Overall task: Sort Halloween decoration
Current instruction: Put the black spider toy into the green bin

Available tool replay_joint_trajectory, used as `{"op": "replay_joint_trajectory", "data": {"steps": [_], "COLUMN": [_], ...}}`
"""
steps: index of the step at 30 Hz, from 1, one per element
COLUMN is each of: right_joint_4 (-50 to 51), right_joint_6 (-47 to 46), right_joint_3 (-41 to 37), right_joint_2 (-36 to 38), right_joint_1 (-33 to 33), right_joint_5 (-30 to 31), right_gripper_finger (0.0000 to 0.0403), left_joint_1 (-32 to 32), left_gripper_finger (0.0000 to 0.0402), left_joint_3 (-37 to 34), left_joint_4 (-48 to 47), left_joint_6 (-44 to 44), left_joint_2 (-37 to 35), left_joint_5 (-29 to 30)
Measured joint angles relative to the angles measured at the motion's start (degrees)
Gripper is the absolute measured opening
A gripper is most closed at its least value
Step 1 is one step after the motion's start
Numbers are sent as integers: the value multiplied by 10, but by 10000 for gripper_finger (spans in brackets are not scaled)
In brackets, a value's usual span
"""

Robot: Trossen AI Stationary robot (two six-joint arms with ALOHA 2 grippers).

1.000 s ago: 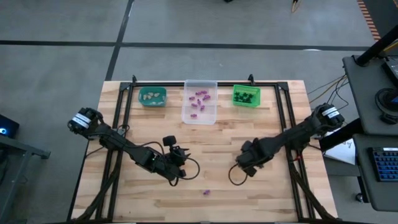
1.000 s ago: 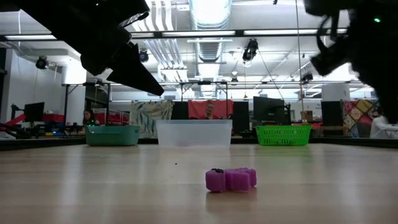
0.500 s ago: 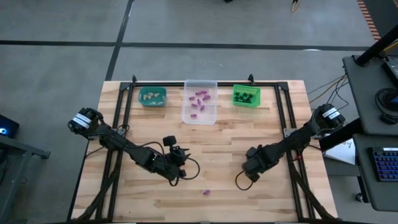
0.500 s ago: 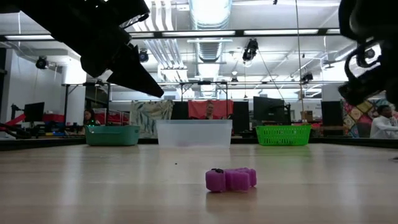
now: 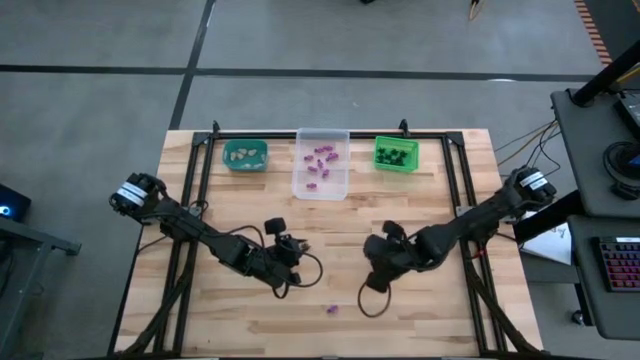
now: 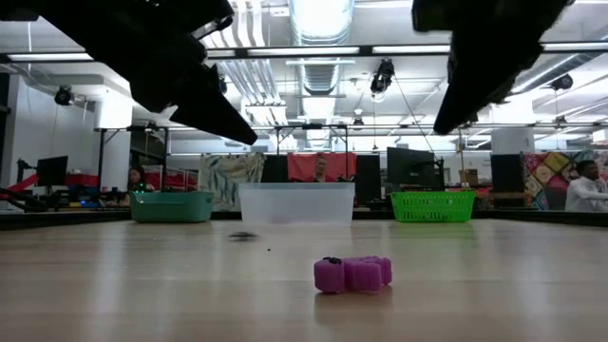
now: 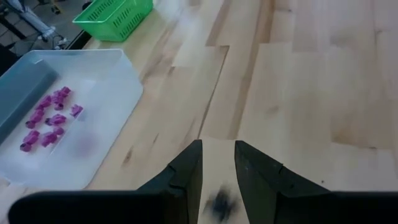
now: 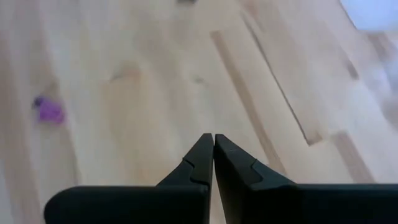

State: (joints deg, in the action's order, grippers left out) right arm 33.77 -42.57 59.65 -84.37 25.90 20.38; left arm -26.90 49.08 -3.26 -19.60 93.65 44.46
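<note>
From above, the right gripper (image 5: pixel 372 272) hangs over the near middle of the table (image 5: pixel 440 310), its fingers pressed together and empty. The left gripper (image 5: pixel 288 282) sits to its left, also over the near part of the boards. A single purple trinket (image 5: pixel 332 310) lies on the wood nearer the front edge, between the two grippers and apart from both. Along the far edge stand three bins. The teal bin (image 5: pixel 244 155) on the left holds pale beige pieces (image 5: pixel 247 153). The clear bin (image 5: pixel 321 165) in the middle holds purple pieces (image 5: pixel 321 159). The green bin (image 5: pixel 396 155) on the right holds black pieces (image 5: pixel 397 155).

At table height, the purple trinket (image 6: pixel 352 274) rests alone on the near boards, with the teal bin (image 6: pixel 172 206), clear bin (image 6: pixel 296 202) and green bin (image 6: pixel 432 206) in a row far behind it. Both arms hang dark overhead.

From the left wrist, the left gripper (image 7: pixel 217 163) has its fingers a narrow gap apart, with a blurred dark speck (image 7: pixel 219 201) between them; whether it is gripped I cannot tell. The clear bin (image 7: pixel 93 87) with its purple pieces (image 7: pixel 48 118) and the green bin (image 7: pixel 115 17) lie beyond.

From the right wrist, the right gripper (image 8: pixel 213 148) is closed tip to tip on nothing, the purple trinket (image 8: pixel 50 111) well off to one side.
</note>
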Motion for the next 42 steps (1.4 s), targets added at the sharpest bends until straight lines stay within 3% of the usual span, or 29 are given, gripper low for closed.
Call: {"op": "replay_joint_trajectory", "data": {"steps": [4,7,9,12,16,20,27,32,42], "right_joint_4": [-38,-143,-241,-403,-585,-695,-721,-700,-520], "right_joint_6": [96,156,203,286,377,423,409,355,347], "right_joint_3": [2,-26,-52,-94,-135,-135,-72,-13,109], "right_joint_2": [6,7,7,-3,-43,-100,-207,-263,-321], "right_joint_1": [8,-3,-14,-35,-73,-115,-169,-177,-183], "right_joint_5": [-3,0,-1,-9,-9,-9,-9,-10,-10], "right_gripper_finger": [9,9,9,9,9,9,9,9,9], "left_joint_1": [2,-5,-7,-7,-7,-8,11,25,56], "left_gripper_finger": [77,77,77,77,77,77,77,77,77], "left_joint_3": [0,11,24,20,-17,-85,-211,-253,-272], "left_joint_4": [-21,-132,-205,-255,-251,-219,14,65,154], "left_joint_6": [27,1,-17,-20,-10,-29,-32,-39,-34], "left_joint_2": [-1,-15,-32,-60,-109,-152,-171,-151,-81], "left_joint_5": [4,57,58,0,-113,-153,-145,-114,-109]}}
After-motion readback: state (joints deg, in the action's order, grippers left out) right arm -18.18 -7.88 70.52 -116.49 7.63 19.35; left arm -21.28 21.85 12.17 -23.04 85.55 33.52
